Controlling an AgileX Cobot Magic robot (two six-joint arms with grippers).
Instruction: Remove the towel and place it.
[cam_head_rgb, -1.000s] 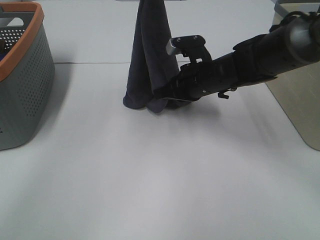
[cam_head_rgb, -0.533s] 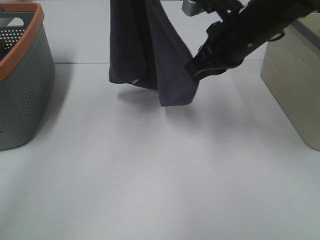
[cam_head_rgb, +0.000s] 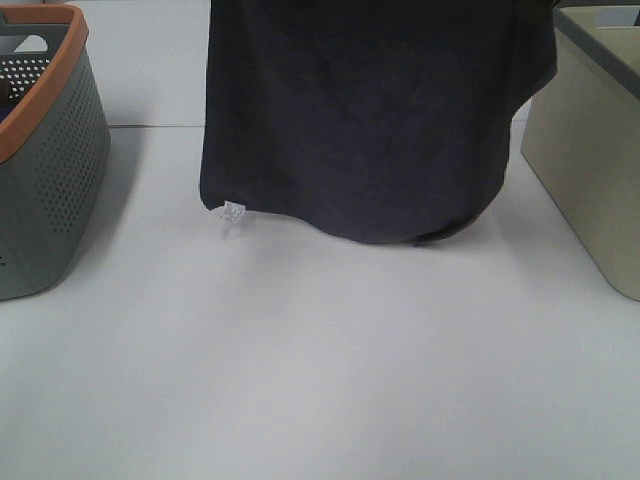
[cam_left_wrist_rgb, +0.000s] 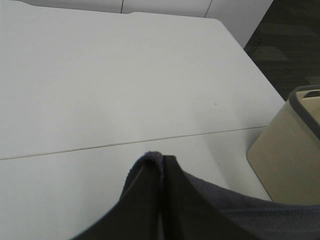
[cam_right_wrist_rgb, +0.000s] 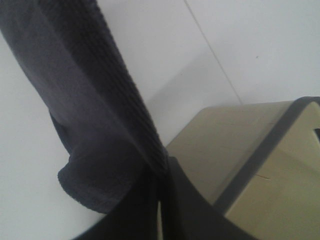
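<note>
The towel (cam_head_rgb: 370, 120) is dark charcoal-grey and hangs spread wide above the white table (cam_head_rgb: 320, 360), with its top out of the exterior high view. Its lower hem is just over the table, and a small white label (cam_head_rgb: 232, 212) hangs at its lower left corner. Neither gripper shows in the exterior high view. In the left wrist view, my left gripper (cam_left_wrist_rgb: 162, 162) is shut on a top edge of the towel (cam_left_wrist_rgb: 240, 212). In the right wrist view, my right gripper (cam_right_wrist_rgb: 161, 175) is shut on another edge of the towel (cam_right_wrist_rgb: 85, 100), which hangs stretched below it.
A grey perforated basket with an orange rim (cam_head_rgb: 45, 150) stands at the left edge of the table. A beige basket with a grey rim (cam_head_rgb: 590, 150) stands at the right, close to the towel's right side. It also shows in the left wrist view (cam_left_wrist_rgb: 287, 150) and the right wrist view (cam_right_wrist_rgb: 250, 160).
The right arm rose out of the exterior view with a towel corner. The towel went from a bunched hanging column touching the table to a wide sheet held up between both grippers.
</note>
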